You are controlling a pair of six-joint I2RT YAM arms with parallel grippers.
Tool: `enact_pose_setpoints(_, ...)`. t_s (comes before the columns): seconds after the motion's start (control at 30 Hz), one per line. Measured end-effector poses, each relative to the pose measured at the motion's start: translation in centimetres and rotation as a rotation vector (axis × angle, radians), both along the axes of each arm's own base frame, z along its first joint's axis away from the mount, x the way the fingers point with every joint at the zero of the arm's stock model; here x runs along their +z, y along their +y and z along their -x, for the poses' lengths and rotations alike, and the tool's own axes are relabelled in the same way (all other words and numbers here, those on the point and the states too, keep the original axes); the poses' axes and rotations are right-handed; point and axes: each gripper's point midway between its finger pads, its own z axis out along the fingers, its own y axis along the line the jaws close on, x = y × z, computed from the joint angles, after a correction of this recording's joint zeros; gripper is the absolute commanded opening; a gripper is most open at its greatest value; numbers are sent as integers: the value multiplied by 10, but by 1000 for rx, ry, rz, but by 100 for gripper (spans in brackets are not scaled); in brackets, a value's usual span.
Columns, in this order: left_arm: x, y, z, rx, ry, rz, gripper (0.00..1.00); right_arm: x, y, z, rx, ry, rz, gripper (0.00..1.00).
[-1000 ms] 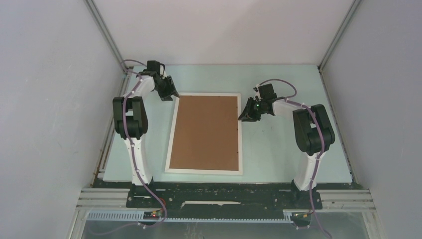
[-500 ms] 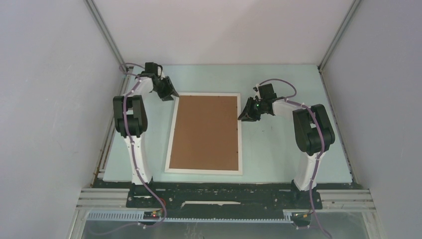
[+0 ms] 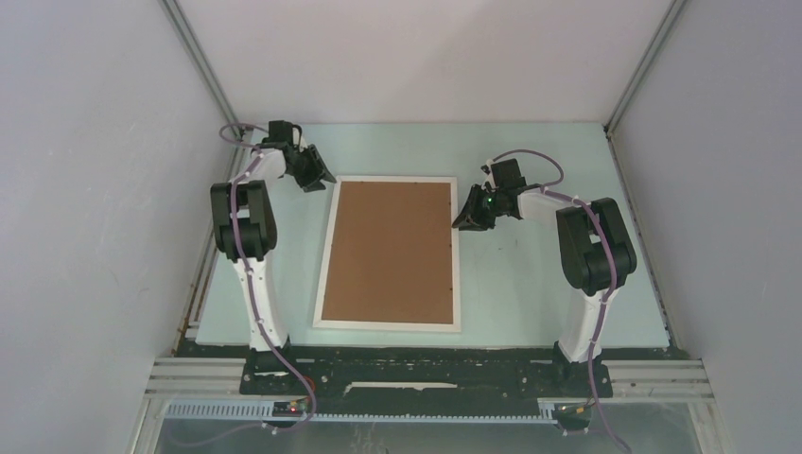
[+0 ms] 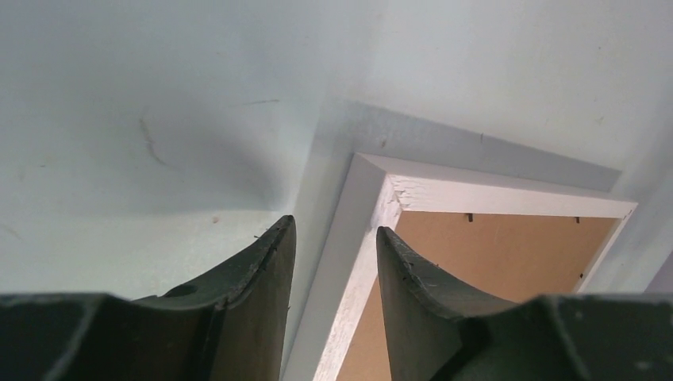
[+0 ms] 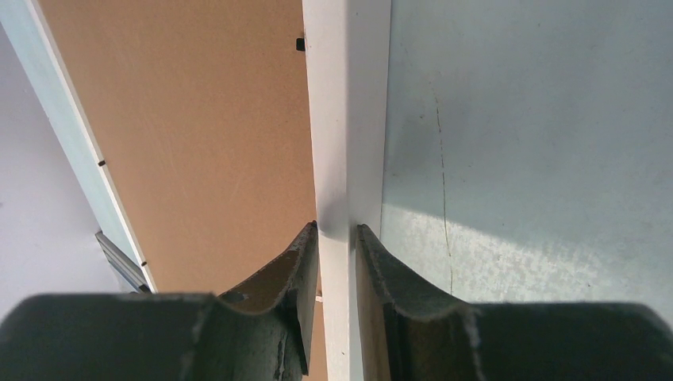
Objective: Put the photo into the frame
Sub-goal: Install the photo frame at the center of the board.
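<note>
The white frame (image 3: 324, 274) lies flat in the middle of the table with a brown backing board (image 3: 390, 251) filling it. The photo is hidden. My left gripper (image 3: 324, 178) hovers just beyond the frame's far left corner. In the left wrist view the left gripper (image 4: 333, 226) is open, and the frame's corner (image 4: 492, 197) shows past its fingers, gripped by neither. My right gripper (image 3: 463, 219) is on the right rim, about a third of the way down from its far end. In the right wrist view the right gripper (image 5: 336, 228) is shut on that white rim (image 5: 329, 119), beside the board (image 5: 198, 135).
The pale green table top (image 3: 530, 284) is bounded by grey enclosure walls, with metal posts at the far corners (image 3: 203, 71). Both arm bases stand at the near edge on a black rail (image 3: 426, 374).
My left gripper has moved slightly down and to the left, still close to the frame's far left corner. The right gripper and the frame have not moved.
</note>
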Motion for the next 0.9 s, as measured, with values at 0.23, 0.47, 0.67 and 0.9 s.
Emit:
enact_pose_setpoints(0.23,1,-13,-1,-27,-9,4,45,0,0,0,0,0,-1,31)
enact_pose_setpoints(0.47,-2,-16,2,-30,0,4,40,0,0,0,2,2,-2,31)
enact_pose_setpoints(0.67,-2,-16,2,-31,-1,3,40,-1,0,0,2,2,-2,31)
enact_pose_setpoints(0.9,-2,-17,3,-33,1,-3,40,-1,0,0,2,2,-2,31)
